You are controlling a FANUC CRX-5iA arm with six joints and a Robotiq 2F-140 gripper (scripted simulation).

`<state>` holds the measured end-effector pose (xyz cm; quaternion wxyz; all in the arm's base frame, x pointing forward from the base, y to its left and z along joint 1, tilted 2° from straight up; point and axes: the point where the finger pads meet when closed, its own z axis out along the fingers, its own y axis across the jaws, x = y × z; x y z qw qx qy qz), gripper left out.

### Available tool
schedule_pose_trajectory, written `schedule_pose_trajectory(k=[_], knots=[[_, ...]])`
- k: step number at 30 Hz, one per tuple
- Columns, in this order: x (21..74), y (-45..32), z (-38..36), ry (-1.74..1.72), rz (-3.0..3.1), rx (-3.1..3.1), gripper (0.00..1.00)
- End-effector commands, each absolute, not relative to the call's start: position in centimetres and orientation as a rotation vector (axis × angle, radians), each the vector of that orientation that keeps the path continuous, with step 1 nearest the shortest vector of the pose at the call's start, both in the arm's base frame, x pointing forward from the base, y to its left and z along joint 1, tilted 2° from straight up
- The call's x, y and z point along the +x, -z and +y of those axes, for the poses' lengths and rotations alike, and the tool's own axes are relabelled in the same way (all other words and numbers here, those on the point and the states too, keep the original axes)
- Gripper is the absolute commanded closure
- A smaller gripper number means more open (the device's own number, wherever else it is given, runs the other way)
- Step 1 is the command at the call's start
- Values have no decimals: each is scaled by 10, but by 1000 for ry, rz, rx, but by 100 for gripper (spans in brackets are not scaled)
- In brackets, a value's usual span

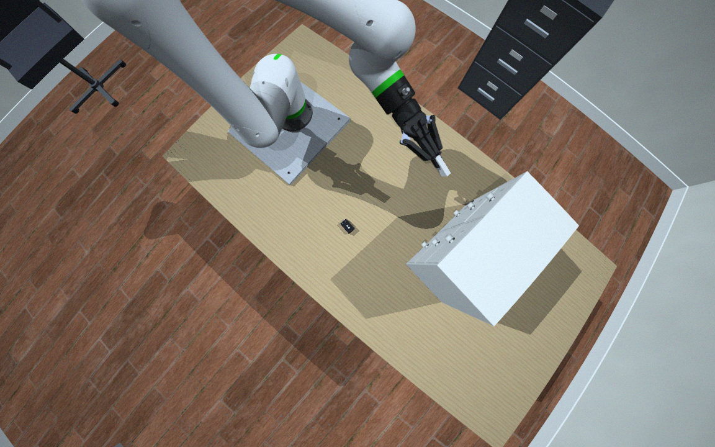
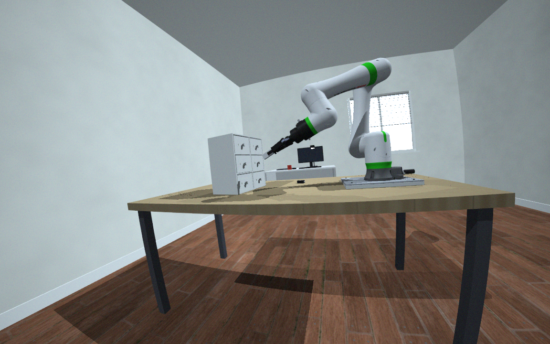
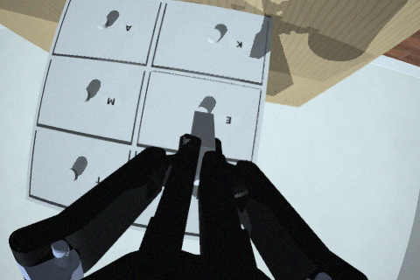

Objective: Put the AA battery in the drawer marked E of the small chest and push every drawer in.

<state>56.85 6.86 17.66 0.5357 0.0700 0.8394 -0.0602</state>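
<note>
The white chest (image 1: pixel 493 247) stands at the right of the table, its six drawer fronts facing the arm. All drawers look pushed in. In the wrist view the drawer marked E (image 3: pixel 201 111) is in the middle row, straight ahead of my fingertips. My gripper (image 1: pixel 442 166) is shut with the AA battery between the fingers. It hangs in the air a short way in front of the chest, apart from it; it also shows in the side view (image 2: pixel 267 155) and the wrist view (image 3: pixel 195 140). I see the AA battery in every view.
A small black object (image 1: pixel 347 225) lies on the table between the arm's base plate (image 1: pixel 290 136) and the chest; it also shows in the side view (image 2: pixel 299 182). The chest stands near the table's far right edge.
</note>
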Motion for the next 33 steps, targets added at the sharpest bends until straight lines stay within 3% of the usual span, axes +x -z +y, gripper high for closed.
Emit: schedule_pose_trajectory(k=[1,33], knots=[[565,-178,69,142,2048,168,100],[500,-246,83,76,2845,251,100]])
